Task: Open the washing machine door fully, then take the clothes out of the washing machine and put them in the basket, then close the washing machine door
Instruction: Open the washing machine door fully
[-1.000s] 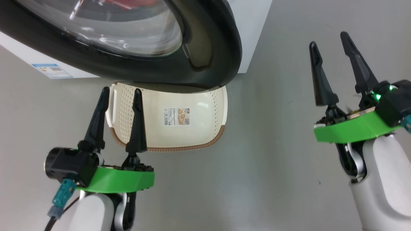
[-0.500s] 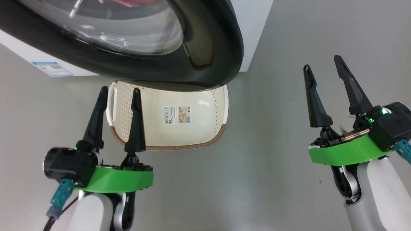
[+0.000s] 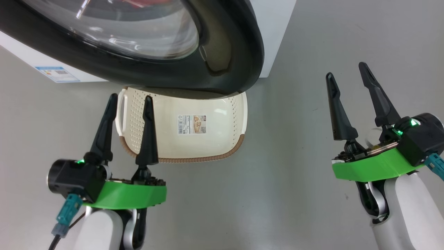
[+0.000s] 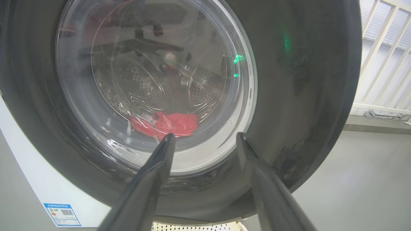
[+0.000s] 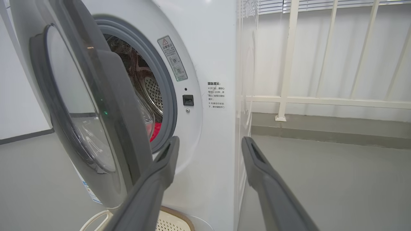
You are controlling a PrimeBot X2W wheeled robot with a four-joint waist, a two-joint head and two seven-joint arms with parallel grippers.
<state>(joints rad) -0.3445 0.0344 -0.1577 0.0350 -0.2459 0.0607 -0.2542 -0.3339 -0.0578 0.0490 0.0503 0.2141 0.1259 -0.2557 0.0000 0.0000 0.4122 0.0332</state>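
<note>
The washing machine door hides the far rim of the basket.

Basket under door; clothes in drum

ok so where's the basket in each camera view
Head view: the basket sits mid-picture on the floor, its far end tucked under the washer door.
Left wrist view: the basket is a perforated sliver at the bottom edge, under the door.
Right wrist view: the basket is at the bottom, left of centre.
Shared landmark: the door, just above the basket in every view.
</note>
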